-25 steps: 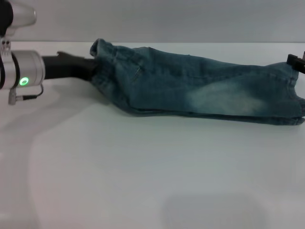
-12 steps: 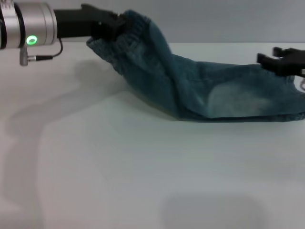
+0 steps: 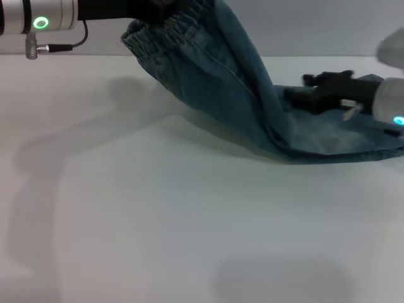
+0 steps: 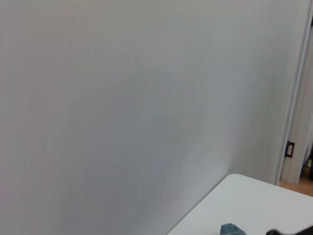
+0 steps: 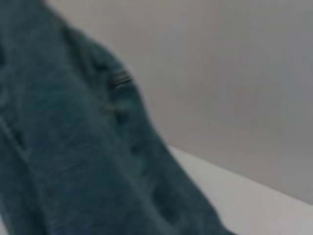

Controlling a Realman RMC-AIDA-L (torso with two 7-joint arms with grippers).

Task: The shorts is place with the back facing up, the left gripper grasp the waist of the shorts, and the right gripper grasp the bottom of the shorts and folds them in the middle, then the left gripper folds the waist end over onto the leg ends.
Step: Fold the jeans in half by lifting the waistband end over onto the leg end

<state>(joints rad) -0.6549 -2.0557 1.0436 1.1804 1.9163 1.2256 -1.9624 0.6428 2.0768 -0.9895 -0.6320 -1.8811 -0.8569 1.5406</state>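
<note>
STEP: second fold, waist over legs | LEFT: left gripper (image 3: 148, 7) clenched on the shorts (image 3: 221, 82) waistband, raised; denim hangs below it, toward the leg ends on the table (image 3: 158, 221) | RIGHT: right gripper (image 3: 310, 81) over the legs, grip unclear | ADVICE: I'd carry the waist level across and lower it square onto the hems.

Faded blue denim shorts (image 3: 214, 82), elastic waist puckered, above a smooth matt white desk (image 3: 158, 221); brushed-metal left arm cuff (image 3: 38, 14).
</note>
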